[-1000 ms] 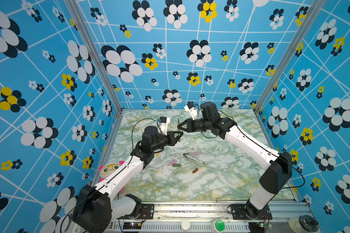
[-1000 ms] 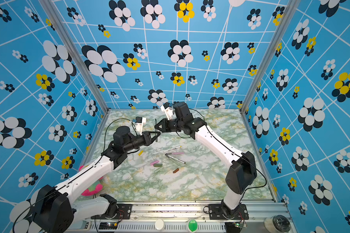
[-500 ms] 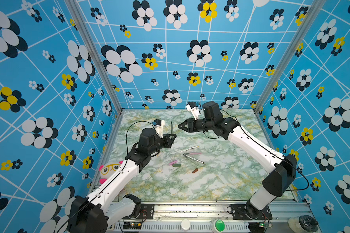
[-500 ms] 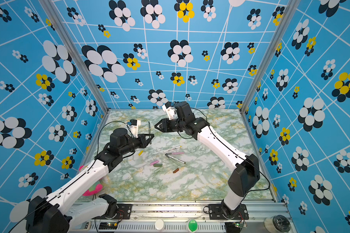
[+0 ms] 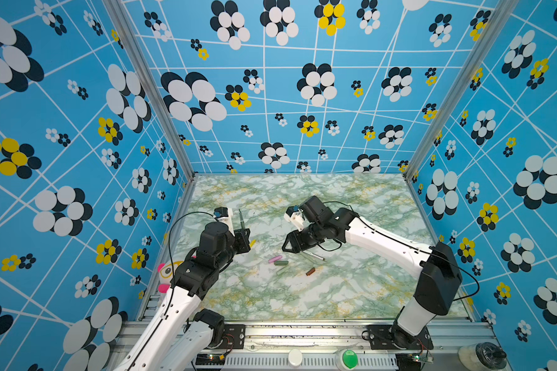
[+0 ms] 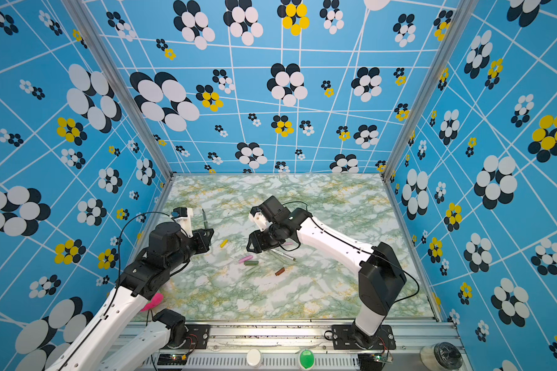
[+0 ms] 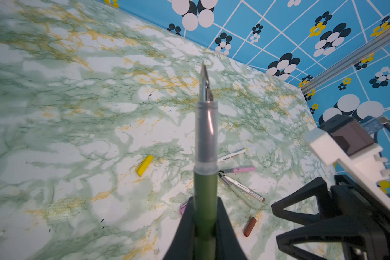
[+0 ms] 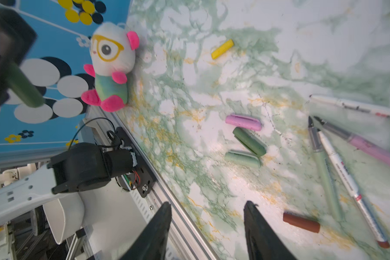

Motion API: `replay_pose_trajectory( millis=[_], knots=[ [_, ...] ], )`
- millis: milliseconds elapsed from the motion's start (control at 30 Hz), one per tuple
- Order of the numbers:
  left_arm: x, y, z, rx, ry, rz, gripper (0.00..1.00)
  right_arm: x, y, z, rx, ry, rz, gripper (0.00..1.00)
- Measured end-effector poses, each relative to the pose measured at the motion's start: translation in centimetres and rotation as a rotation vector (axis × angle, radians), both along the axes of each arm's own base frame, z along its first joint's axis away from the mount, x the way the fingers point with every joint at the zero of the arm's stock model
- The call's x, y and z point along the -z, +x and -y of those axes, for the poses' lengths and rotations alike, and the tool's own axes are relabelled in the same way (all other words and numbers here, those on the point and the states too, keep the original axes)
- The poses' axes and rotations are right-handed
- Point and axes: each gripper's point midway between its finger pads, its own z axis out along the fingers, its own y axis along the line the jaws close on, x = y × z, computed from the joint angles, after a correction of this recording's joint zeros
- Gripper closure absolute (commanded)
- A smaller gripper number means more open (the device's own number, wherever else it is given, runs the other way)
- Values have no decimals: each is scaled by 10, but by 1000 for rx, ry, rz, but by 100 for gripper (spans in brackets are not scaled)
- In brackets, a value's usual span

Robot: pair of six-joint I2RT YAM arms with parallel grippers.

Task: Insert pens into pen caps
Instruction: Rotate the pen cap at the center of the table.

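A plush toy (image 5: 167,272) with yellow glasses and pink ears is lying at the lower left edge of the marble-patterned table (image 5: 303,298). Blue flowered walls (image 5: 270,96) are enclosing it. A green button (image 5: 349,358) and a white knob (image 5: 295,357) are sitting at bottom centre.

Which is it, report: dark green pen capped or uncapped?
Uncapped: the left gripper holds it with nib bare; the dark green cap lies on the table.

three caps (image 5: 281,263) bunched just below frame centre on counter (image 5: 303,298), fourth cap (image 5: 310,271) lower right of them, loose pens (image 5: 314,256) just right, lone cap (image 5: 252,243) upper left, held pen (image 5: 240,219) in left pincer (image 5: 244,233) above it, plush toy (image 5: 166,273) far left
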Motion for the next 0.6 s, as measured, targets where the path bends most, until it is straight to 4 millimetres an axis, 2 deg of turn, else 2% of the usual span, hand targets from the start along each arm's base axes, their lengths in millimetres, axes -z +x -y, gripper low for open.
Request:
replay_pose_trajectory(
  millis=[67, 267, 467, 600],
  knots=[
    [13, -8, -3, -3, 2, -24, 100, 14, -3, -2, 0, -25, -28, 38],
    [45, -27, -7, -8, -13, -77, 100, 37, -12, -13, 38, -14, -110, 32],
    [50, -36, -7, 1, -33, -87, 100, 63, -31, -43, 12, 0, -172, 28],
    [51, -38, -6, 10, -35, -95, 100, 82, -30, -53, 25, -3, -199, 28]
  ],
)
